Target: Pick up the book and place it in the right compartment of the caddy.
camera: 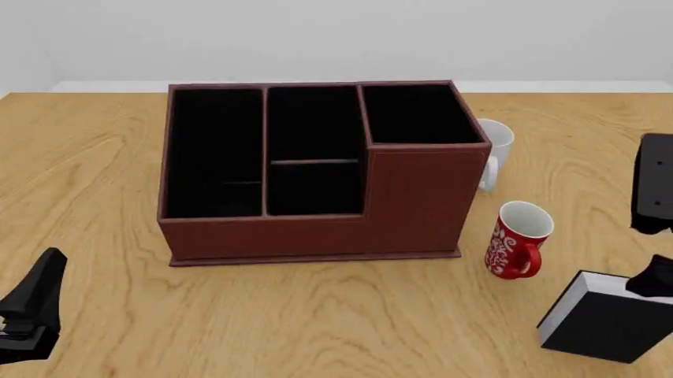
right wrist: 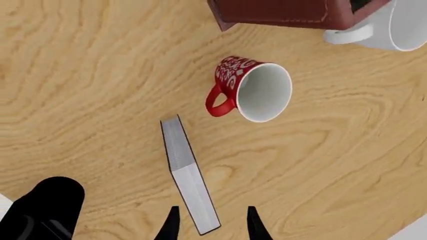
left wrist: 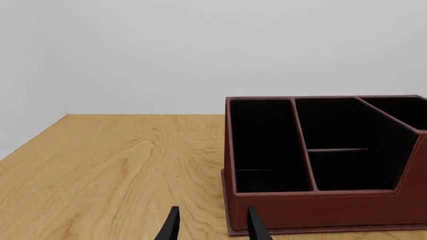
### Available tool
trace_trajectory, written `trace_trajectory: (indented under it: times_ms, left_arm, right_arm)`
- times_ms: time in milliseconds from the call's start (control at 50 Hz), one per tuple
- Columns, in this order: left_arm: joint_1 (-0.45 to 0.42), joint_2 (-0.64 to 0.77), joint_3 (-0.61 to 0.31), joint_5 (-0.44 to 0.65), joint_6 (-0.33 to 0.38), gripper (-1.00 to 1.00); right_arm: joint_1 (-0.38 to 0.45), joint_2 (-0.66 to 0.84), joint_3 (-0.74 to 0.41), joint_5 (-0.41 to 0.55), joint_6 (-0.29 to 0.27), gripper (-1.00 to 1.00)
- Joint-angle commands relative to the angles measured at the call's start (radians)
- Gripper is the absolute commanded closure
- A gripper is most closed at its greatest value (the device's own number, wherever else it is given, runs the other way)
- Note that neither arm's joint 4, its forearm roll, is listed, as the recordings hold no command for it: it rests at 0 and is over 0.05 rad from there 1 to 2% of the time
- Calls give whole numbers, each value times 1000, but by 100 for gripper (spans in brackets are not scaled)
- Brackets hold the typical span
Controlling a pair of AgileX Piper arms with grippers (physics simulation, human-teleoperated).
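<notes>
While upright, matte black book (camera: 604, 323) shows white pages.

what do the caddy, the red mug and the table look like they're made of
Caddy: probably leather or a leather-look covering, matte reddish-brown, with a stitched-looking seam along the base and a black lining inside.
Red mug: looks like glazed ceramic, smooth and glossy, with a white inside and a white pattern on the red.
Table: light wood or wood veneer, with clear grain swirls.
</notes>
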State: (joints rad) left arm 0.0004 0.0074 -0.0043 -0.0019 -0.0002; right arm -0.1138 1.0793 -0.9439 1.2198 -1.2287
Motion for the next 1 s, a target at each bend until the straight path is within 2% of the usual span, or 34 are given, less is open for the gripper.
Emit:
trace_trajectory:
  times_ms: [20, 280, 320, 340, 420, 520, 560, 780, 1000]
  left_arm:
    - [0, 0, 0, 0, 0, -100]
    - [0, 0, 0, 0, 0, -100]
    - [0, 0, 0, 0, 0, -100]
    - [0, 0, 0, 0, 0, -100]
    - [0, 0, 0, 0, 0, -100]
    - [0, 0, 0, 0, 0, -100]
    - [0, 0, 0, 0, 0, -100]
    - [0, 0, 0, 0, 0, -100]
    - [0, 0, 0, 0, 0, -100]
  right_arm:
    - [76, 26, -2, 0, 67, -100]
    - [170, 50, -2, 0, 153, -100]
    - [204, 53, -8, 0, 190, -100]
    - [195, 55, -9, 0, 181, -100]
    - [241, 62, -2, 0, 222, -100]
    - [231, 70, 9, 0, 212, -100]
    - [245, 75, 7, 0, 232, -100]
    - [239, 65, 56, -2, 250, -100]
    - [166, 79, 71, -2, 195, -100]
